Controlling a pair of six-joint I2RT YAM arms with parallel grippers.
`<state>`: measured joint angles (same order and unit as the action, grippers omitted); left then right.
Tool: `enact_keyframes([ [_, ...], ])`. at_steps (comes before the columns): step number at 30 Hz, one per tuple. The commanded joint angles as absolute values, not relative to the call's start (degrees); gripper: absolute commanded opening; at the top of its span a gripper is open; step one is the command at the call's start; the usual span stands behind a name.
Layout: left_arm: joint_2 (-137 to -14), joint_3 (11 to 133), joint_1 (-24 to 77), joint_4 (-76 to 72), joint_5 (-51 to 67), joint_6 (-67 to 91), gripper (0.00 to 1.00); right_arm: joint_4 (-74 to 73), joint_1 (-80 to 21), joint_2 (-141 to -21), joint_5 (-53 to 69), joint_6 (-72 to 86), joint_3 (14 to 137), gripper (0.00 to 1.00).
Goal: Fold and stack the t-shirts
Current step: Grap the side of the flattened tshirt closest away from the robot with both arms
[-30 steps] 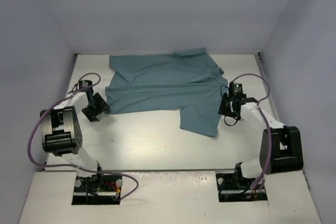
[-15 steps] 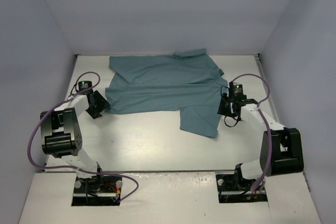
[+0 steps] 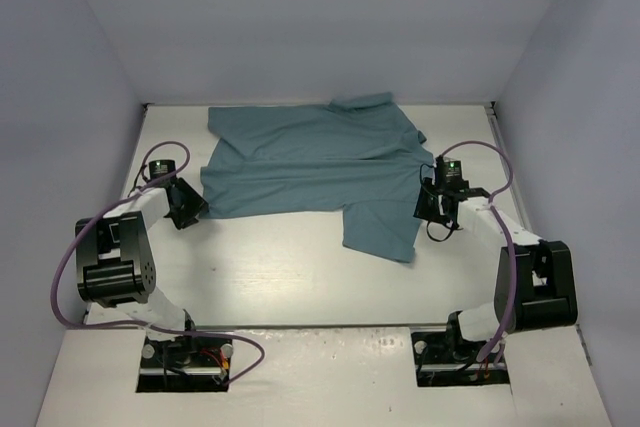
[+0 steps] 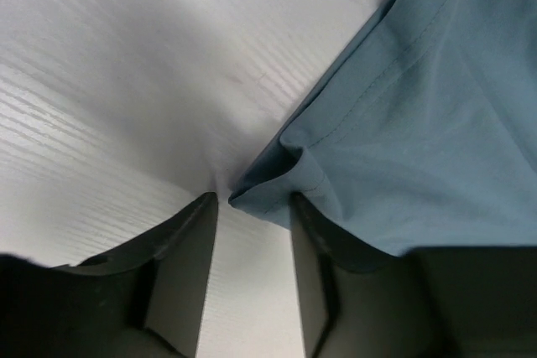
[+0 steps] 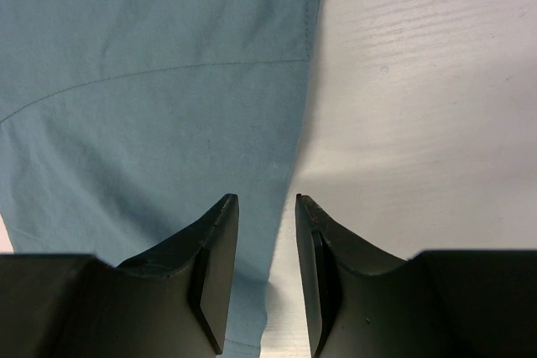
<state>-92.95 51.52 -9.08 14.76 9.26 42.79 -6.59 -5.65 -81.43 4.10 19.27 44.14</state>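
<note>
The teal t-shirt lies spread flat over the far half of the white table, with one sleeve flap pointing toward the near side at the right. My left gripper sits low at the shirt's near-left corner. In the left wrist view that folded corner lies right at the tips of the left gripper, whose jaws stand apart. My right gripper is at the shirt's right edge. In the right wrist view the shirt's hem runs between the spread jaws of the right gripper, which hold nothing.
Pale walls close in the table on the left, far and right sides. The left arm's bulky joint and the right arm's joint stand near the front, with purple cables looping beside them. Bare tabletop lies between the arms.
My left gripper has stayed at the shirt's near-left corner, and its jaws have narrowed. The right arm and the shirt have stayed still.
</note>
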Motion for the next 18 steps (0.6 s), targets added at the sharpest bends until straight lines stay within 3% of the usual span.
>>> enact_keyframes([
  [1, -92.74, 49.98, -8.94, 18.66, 9.32, 43.64, 0.34, -4.63, -5.71, -81.91, 3.60, 18.92, 46.78, 0.31],
  [3, -93.17, 49.83, -8.87, 18.72, 9.49, 43.94, 0.25, -4.57, -5.71, -81.91, 3.42, 18.99, 46.84, 0.31],
  [12, -93.04, 50.02, -8.96, 19.40, 8.79, 43.63, 0.01, -4.76, -5.66, -80.12, 3.21, 19.80, 44.75, 0.32],
  [18, -90.94, 50.39, -8.96, 21.41, 9.12, 42.99, 0.00, -10.31, -5.66, -76.43, -0.96, 25.24, 40.72, 0.36],
])
